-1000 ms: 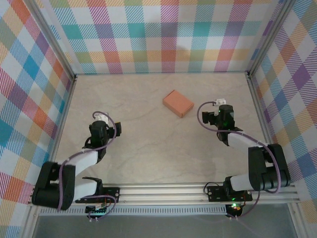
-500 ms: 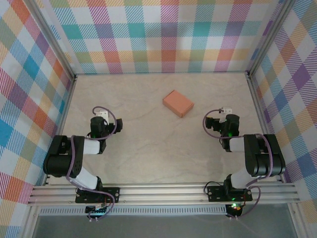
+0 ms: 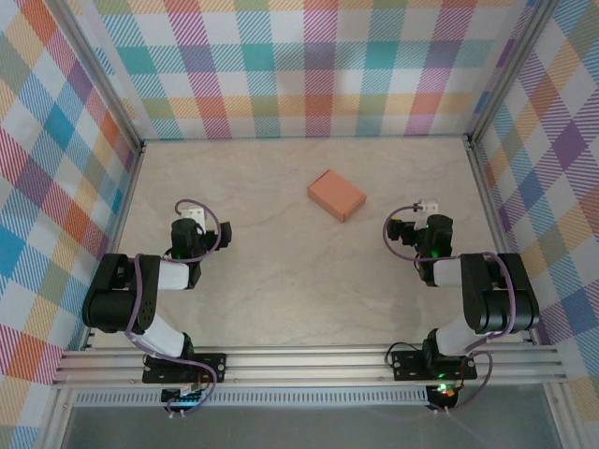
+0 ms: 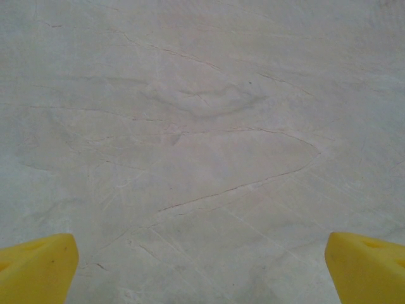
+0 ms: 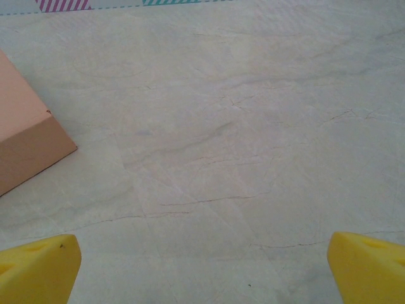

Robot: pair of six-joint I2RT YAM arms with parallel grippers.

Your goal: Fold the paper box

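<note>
Fingers spread; paper box apparently closed.

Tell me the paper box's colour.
Salmon-orange; the paper box shows best in the top external view.

Matt card paper box; marbled tabletop

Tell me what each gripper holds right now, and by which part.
Nothing is held. The left gripper and the right gripper are both open above the table. The paper box lies on it, apart from both.
</note>
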